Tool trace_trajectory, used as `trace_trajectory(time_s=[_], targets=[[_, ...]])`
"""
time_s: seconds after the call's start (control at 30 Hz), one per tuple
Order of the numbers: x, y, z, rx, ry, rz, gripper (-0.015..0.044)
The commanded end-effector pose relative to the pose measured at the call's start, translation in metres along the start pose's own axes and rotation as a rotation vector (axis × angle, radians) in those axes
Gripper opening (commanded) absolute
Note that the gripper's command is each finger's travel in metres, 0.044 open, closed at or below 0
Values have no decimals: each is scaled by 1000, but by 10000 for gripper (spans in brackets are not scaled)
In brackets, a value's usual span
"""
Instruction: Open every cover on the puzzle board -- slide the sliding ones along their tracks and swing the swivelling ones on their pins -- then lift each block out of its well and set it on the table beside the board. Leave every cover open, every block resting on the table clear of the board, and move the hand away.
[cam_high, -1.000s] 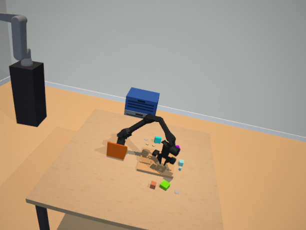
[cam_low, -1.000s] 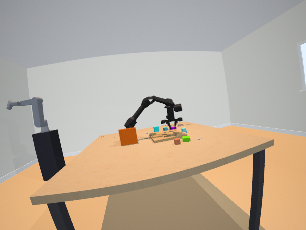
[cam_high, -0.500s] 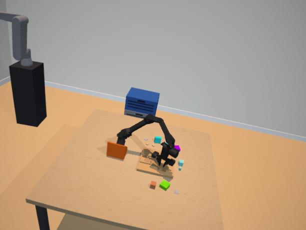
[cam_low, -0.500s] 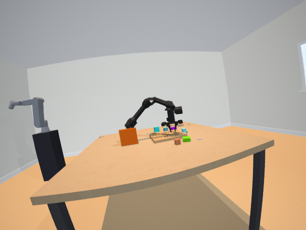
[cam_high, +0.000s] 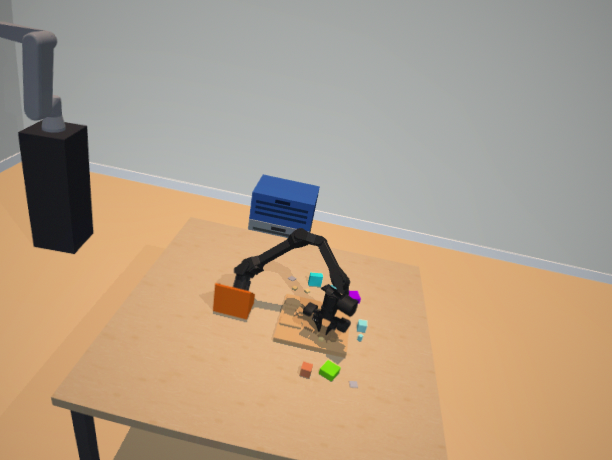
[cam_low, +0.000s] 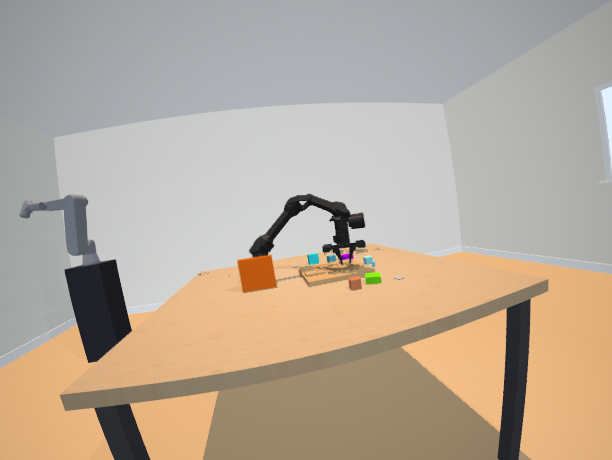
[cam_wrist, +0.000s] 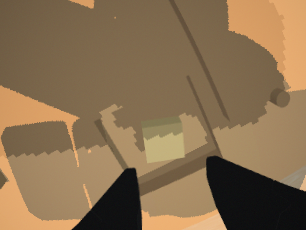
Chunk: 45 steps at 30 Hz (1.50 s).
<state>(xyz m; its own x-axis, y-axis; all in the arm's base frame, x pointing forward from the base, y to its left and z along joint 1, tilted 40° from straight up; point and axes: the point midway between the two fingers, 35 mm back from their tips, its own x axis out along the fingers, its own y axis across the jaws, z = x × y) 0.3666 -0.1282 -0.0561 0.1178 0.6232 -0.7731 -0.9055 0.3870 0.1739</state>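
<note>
The wooden puzzle board (cam_high: 295, 338) (cam_low: 320, 281) lies flat under the hand. A pale yellow block (cam_high: 321, 339) (cam_wrist: 164, 142) sits uncovered in a well of the board, partly in shadow. My gripper (cam_high: 323, 332) (cam_low: 346, 263) (cam_wrist: 172, 172) is open and empty, with its fingertips above the board close to this block. A round knob (cam_wrist: 280, 97) stands at the right in the wrist view. Two small pale yellow pieces (cam_high: 295, 288) (cam_high: 307, 290) lie on the table behind the board. The arm and its shadow hide part of the board; the cover positions are hard to tell.
An orange panel (cam_high: 233, 301) (cam_low: 257, 273) stands left of the board. A cyan cube (cam_high: 315, 279) and a purple block (cam_high: 355, 296) are behind; a light-blue cube (cam_high: 362, 325) is right. A red cube (cam_high: 306, 369) and green block (cam_high: 329, 370) lie in front.
</note>
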Motion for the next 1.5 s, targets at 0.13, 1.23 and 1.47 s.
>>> trace_trajectory(time_s=[0.13,1.23,1.47], targets=[[1,0,1,4,-3,2,144],[16,0,1,4,-4,2,144],[22,0,1,4,-4,2,144]])
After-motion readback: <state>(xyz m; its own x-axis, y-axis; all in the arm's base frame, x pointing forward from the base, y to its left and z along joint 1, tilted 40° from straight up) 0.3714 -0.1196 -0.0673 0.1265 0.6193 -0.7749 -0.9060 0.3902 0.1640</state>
